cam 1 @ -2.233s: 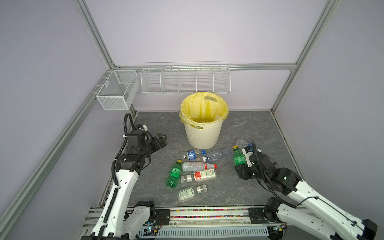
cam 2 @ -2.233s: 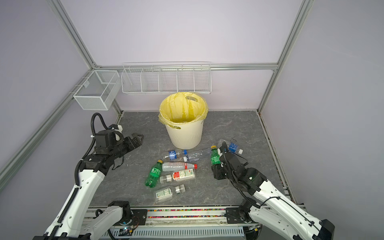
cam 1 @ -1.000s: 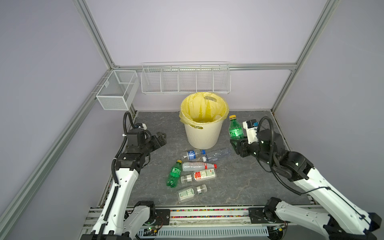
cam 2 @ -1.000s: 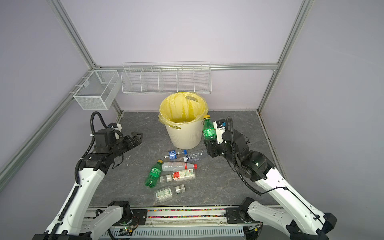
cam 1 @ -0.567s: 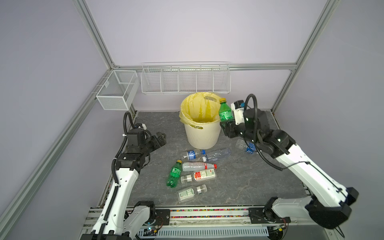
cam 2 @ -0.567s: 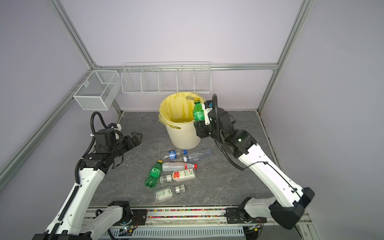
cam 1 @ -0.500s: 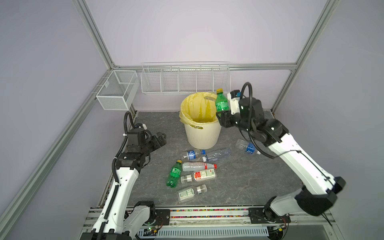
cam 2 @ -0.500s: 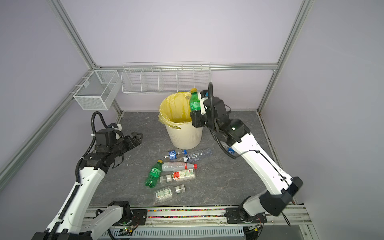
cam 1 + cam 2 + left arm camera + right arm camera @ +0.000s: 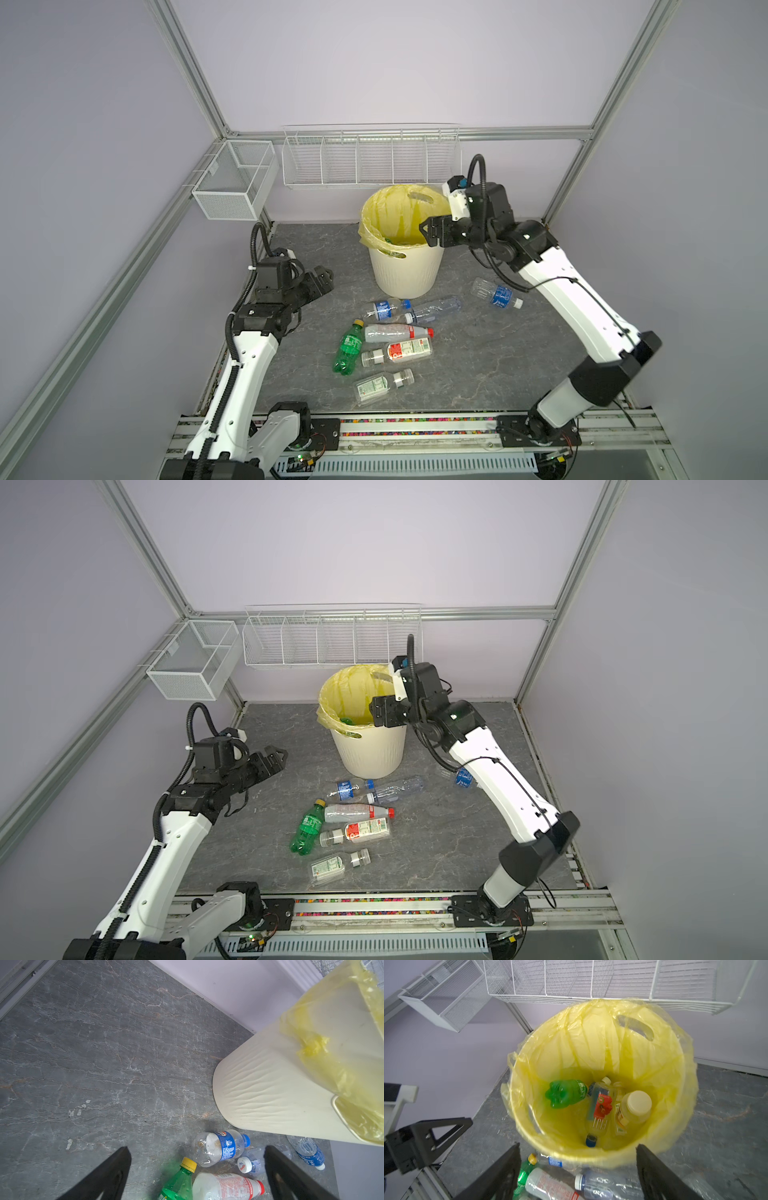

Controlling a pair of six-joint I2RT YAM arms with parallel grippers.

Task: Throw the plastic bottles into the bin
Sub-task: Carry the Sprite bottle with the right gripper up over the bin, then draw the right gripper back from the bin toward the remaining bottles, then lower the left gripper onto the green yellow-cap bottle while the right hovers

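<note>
The right gripper (image 9: 578, 1146) hangs over the right side of the bin's (image 9: 405, 270) mouth, its jaws wide apart and empty. Inside, on the yellow bag (image 9: 591, 1049), lie a green bottle (image 9: 564, 1093), a clear bottle (image 9: 600, 1109) with a red label whose letters are too blurred to read, and a cream-capped bottle (image 9: 636, 1105). The left gripper (image 9: 322, 276), also spread wide, hovers left of the bin. Seven more bottles (image 9: 397, 332) lie on the grey table (image 9: 478, 365) in front of the bin. A blue-labelled bottle (image 9: 220, 1148) among them bears a round red-white-blue logo. Wire baskets (image 9: 370, 160) hang behind.
</note>
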